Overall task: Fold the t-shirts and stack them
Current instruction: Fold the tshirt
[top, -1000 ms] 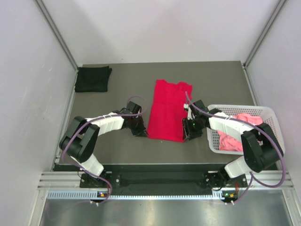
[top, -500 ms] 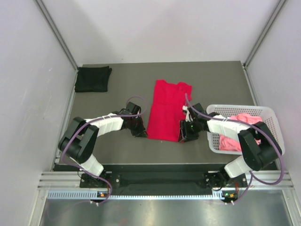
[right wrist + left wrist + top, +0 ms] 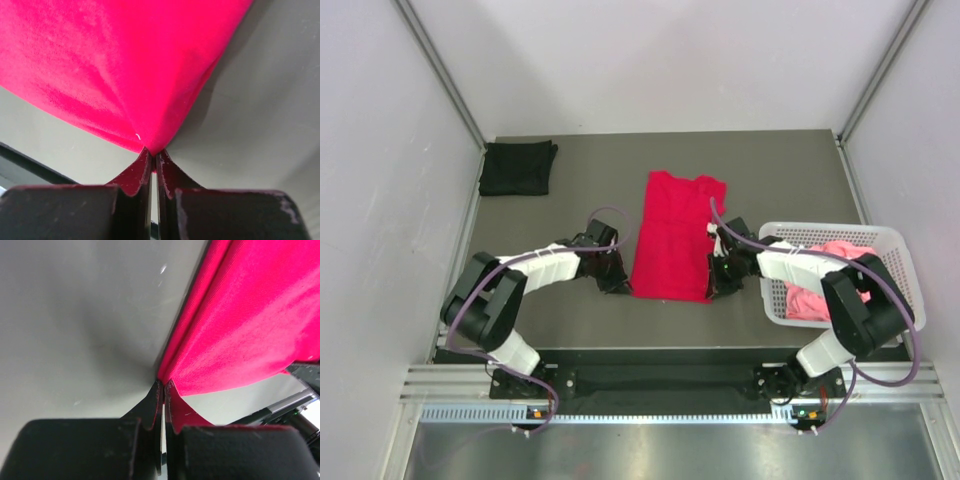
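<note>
The top external view looks down from high above and behind the arm bases, far enough off to take in the whole dark grey counter (image 3: 590, 170). The left wrist view looks along the left fingers (image 3: 148, 407), very close and low over the counter, at the near left corner of the bright red cloth t-shirt (image 3: 250, 315). The right wrist view looks past the right fingers (image 3: 131, 175), equally close, at the shirt's near right corner. All three share that near hem.

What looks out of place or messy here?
Only the pink shirt, bunched up unfolded in the basket. The red shirt lies flat, the black shirt folded at the far left corner. Nothing spilled or damaged.
</note>
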Motion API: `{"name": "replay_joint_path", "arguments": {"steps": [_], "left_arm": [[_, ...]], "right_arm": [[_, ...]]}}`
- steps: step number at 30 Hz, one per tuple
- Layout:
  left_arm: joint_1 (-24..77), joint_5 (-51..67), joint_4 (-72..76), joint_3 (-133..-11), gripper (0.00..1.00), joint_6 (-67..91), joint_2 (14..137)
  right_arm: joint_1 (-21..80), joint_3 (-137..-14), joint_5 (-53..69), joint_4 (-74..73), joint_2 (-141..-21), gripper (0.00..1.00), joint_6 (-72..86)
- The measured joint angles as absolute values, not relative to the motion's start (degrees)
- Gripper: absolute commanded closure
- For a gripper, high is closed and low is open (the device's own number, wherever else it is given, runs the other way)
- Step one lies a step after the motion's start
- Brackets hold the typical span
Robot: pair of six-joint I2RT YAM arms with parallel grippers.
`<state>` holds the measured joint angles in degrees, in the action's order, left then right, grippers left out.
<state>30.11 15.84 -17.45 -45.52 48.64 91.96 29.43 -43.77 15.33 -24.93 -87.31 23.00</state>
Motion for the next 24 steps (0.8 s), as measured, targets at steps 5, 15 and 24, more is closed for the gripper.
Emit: {"name": "replay_joint_path", "arguments": {"steps": [5,15,24], "left_arm": [[30.3,15.8,-17.6,-40.5,1.00,49.6,86.7],[35.8,13.5,-20.6,-31.7,1.00,56.6,69.8],[43.9,8.6,-26.2,-33.3,1.00,63.2,64.5]], "right_arm": [[31.0,-43.6,14.6,-26.3,-85.8,1.00,22.3],[40.2,-39.6,14.6,-29.0,-75.0,1.00,25.7],[42.7,-37.7,13.8,-36.3,-60.7,1.00,30.1]]}}
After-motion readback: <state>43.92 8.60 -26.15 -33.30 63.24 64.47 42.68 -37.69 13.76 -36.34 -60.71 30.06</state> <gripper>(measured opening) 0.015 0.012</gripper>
